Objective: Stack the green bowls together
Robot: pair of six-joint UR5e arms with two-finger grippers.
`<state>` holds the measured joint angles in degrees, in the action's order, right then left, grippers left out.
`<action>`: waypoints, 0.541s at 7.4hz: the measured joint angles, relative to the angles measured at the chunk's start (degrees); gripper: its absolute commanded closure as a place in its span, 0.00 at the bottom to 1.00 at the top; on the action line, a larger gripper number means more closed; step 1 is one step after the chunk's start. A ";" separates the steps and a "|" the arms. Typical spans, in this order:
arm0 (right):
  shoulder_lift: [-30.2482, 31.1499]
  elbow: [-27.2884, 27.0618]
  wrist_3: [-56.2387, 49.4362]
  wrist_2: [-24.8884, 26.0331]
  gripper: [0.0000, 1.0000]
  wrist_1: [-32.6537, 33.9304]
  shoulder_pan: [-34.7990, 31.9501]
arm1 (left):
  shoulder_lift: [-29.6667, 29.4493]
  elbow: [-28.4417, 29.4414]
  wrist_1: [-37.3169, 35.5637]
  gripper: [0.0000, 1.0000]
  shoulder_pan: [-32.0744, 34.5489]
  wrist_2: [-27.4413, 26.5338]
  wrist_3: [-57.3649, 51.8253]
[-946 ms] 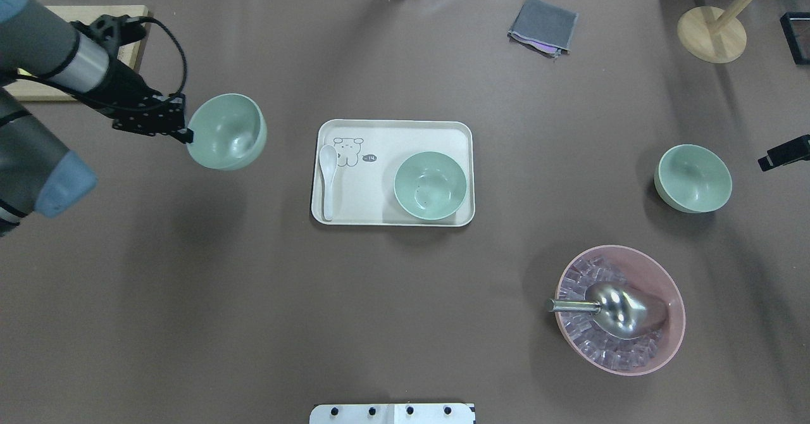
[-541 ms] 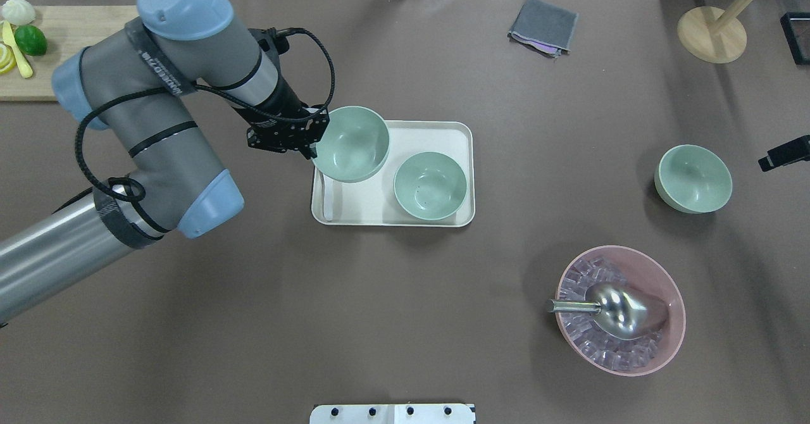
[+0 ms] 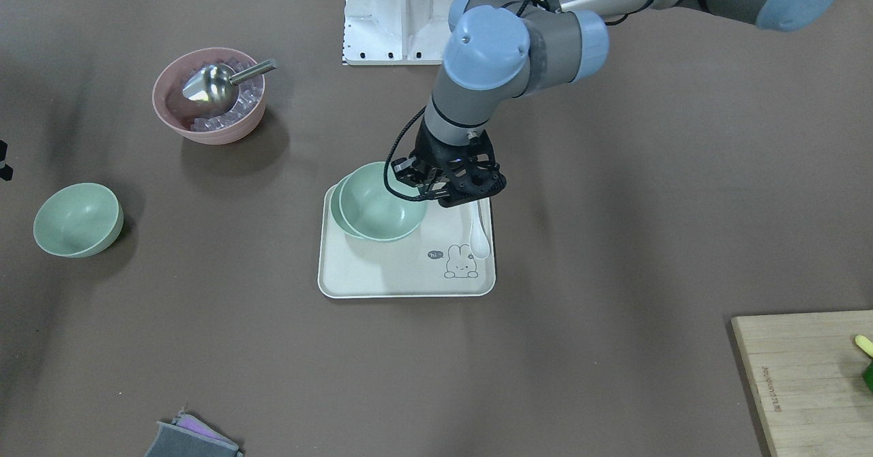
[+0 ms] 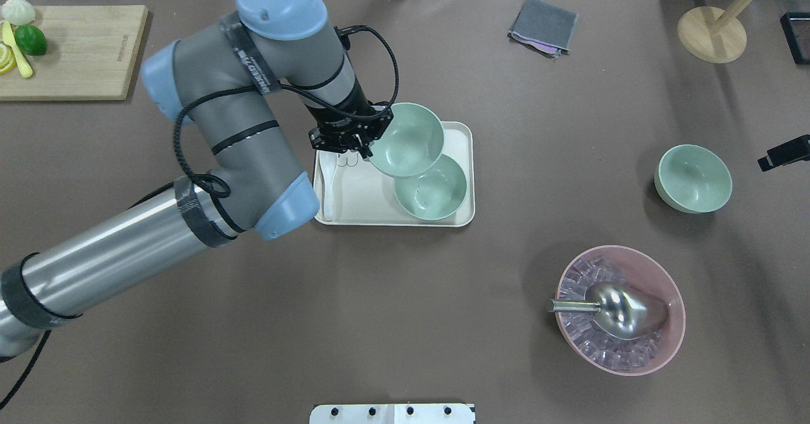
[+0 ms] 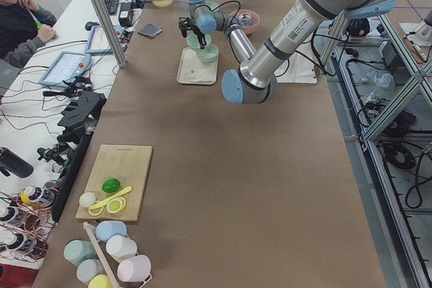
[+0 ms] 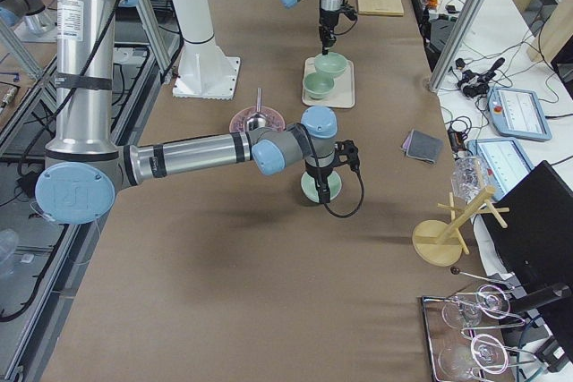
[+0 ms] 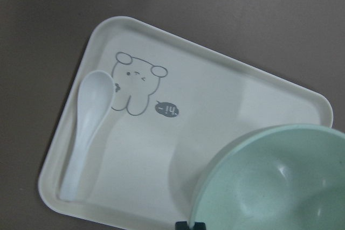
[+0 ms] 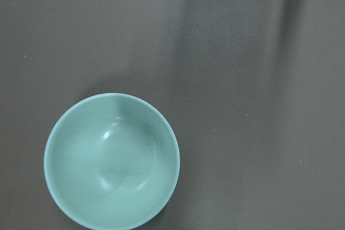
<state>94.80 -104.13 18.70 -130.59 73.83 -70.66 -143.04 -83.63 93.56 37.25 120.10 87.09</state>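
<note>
Beside left gripper [image 4: 367,150], which pinches its rim: carried green bowl [image 4: 410,138], aloft and off-centre over second green bowl [image 4: 436,191] on tray [image 4: 354,209]. Step: stacking first pair. Next, likely: centre, lower, release. Third green bowl [image 4: 693,178] well apart.

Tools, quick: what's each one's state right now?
Left tool: closed on the rim of the raised green bowl.
Right tool: cannot tell; it hangs above the lone green bowl.

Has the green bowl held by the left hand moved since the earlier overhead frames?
Yes. The held bowl has moved rightward across the tray, now overlapping the second bowl there.
</note>
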 measured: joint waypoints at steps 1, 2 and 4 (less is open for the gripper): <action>0.01 -0.01 0.06 -0.01 0.00 0.00 0.00 | -1.26 1.34 0.01 1.00 -1.24 -0.96 0.93; 0.02 -0.02 0.07 -0.01 0.00 0.00 0.00 | -1.81 2.39 0.12 1.00 -2.36 -2.25 1.29; 0.03 0.02 0.03 0.00 0.00 0.00 0.00 | -1.71 3.44 0.36 1.00 -3.42 -3.54 1.25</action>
<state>94.83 -104.11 18.73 -130.59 73.83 -70.67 -144.75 -80.19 93.92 33.83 116.56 88.35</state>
